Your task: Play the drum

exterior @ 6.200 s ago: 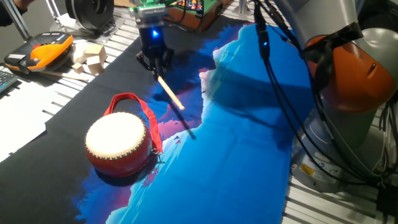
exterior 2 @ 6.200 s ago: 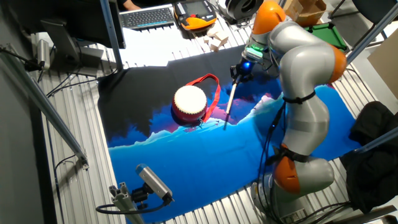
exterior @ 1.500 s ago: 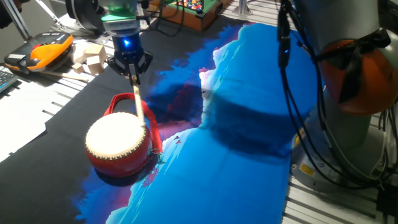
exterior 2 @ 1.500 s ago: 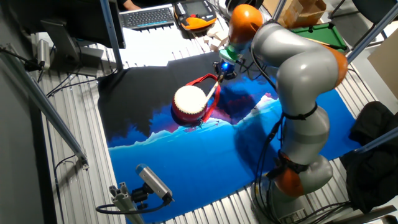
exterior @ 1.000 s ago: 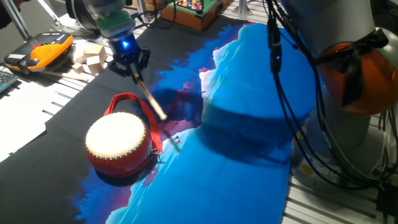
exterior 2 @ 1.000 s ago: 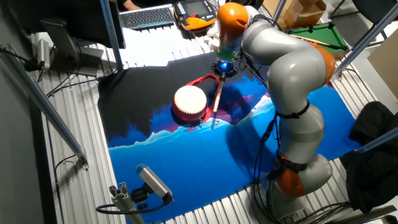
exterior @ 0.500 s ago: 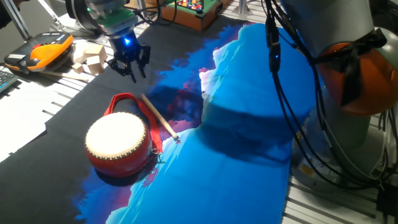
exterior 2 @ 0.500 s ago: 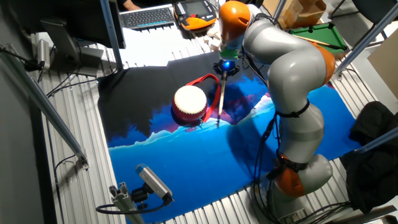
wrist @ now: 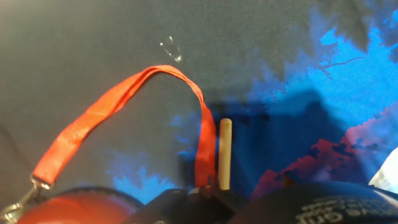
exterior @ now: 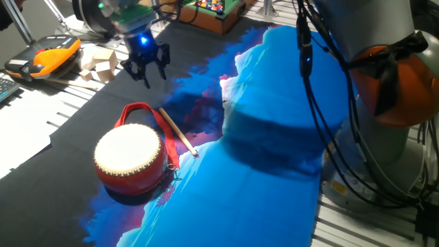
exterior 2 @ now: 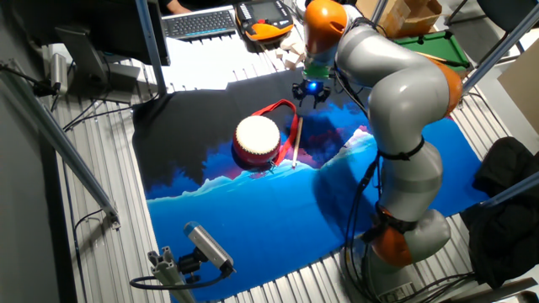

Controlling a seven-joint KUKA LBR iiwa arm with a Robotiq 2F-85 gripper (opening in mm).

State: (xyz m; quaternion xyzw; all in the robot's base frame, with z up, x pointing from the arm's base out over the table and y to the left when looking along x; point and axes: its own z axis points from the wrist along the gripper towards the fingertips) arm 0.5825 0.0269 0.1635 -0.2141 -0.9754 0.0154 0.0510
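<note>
The drum point(exterior: 130, 158), red with a cream-white skin, stands upright on the dark cloth, and its red strap point(exterior: 140, 110) loops out behind it. It also shows in the other fixed view point(exterior 2: 257, 139). The thin wooden stick point(exterior: 177, 130) lies flat on the cloth just right of the drum, beside the strap. My gripper point(exterior: 146, 74) hangs open and empty above the cloth, behind the drum and apart from the stick; it also shows in the other fixed view point(exterior 2: 310, 94). The hand view looks down on the strap point(wrist: 124, 106), the stick's end point(wrist: 224, 152) and the drum's red rim point(wrist: 81, 208).
The blue and black cloth point(exterior: 274, 137) covers the table. Wooden blocks point(exterior: 96, 62) and an orange-black handset point(exterior: 44, 55) lie at the back left. A toy pool table point(exterior: 209, 10) stands at the back. A keyboard point(exterior 2: 198, 21) lies beyond the cloth.
My gripper held the stick over the drum, swung it right, then opened. The stick dropped onto the cloth beside the drum. The gripper has since risen and shifted sideways, empty.
</note>
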